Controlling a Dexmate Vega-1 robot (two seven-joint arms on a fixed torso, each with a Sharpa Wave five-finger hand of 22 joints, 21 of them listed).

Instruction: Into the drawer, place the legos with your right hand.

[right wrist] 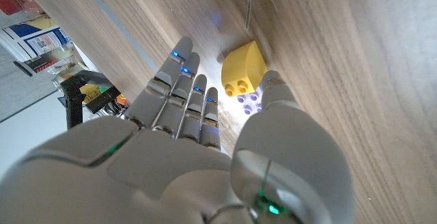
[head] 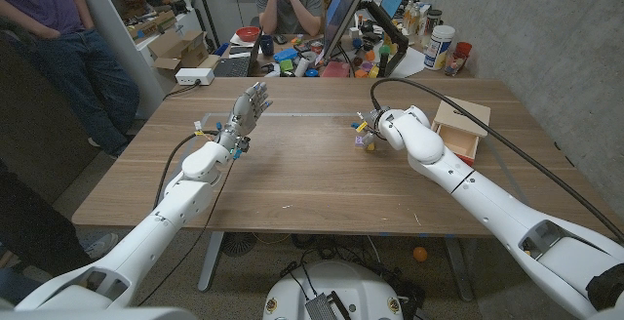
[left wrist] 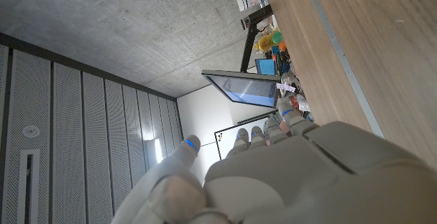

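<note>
Table (head: pixel 292 179), long wooden slab, carries everything. Light wooden drawer box (head: pixel 462 128) sits near its right edge, just behind the right forearm, so the drop-off looks short. Left hand (head: pixel 250 105) is raised off the table w/ fingers spread, holding nothing, prob. parked out of the way. Right hand (head: pixel 371 125) hangs low over the legos, fingers extended and close together, thumb beside the yellow rounded lego brick (right wrist: pixel 246 67); a pale purple lego piece (right wrist: pixel 251 101) lies touching it. Nothing is pinched yet.

The right hand (right wrist: pixel 205 149) hides part of the purple lego (right wrist: pixel 250 102) — no grip yet.
</note>
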